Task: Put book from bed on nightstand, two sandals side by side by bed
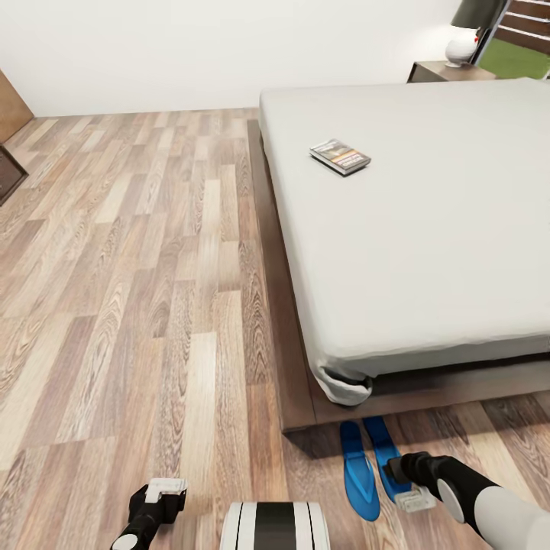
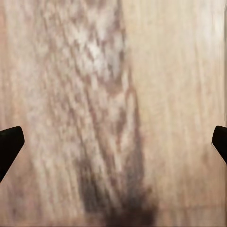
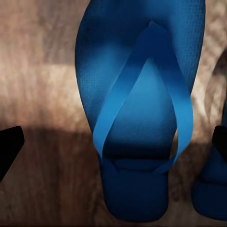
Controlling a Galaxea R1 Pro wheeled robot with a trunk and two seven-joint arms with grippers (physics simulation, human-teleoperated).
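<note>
The book [image 1: 340, 156] lies flat on the pale grey mattress of the bed [image 1: 428, 252], near its left side. A nightstand [image 1: 445, 72] stands past the bed's far corner. Two blue sandals [image 1: 358, 471] [image 1: 380, 443] lie side by side on the floor at the bed's near corner, touching the dark frame. My right gripper [image 1: 414, 500] hangs open just above the right-hand sandal [image 3: 142, 109]; its fingertips [image 3: 9, 146] sit wide apart, and the other sandal [image 3: 213, 198] shows at the edge. My left gripper [image 1: 164, 490] is open over bare floor [image 2: 113, 94], holding nothing.
A lamp [image 1: 467, 34] stands on the nightstand, with a window [image 1: 527, 46] behind it. Dark furniture [image 1: 8, 172] juts in at the far left wall. Wood-plank floor [image 1: 137, 267] stretches wide to the left of the bed. My trunk [image 1: 275, 527] is at the bottom.
</note>
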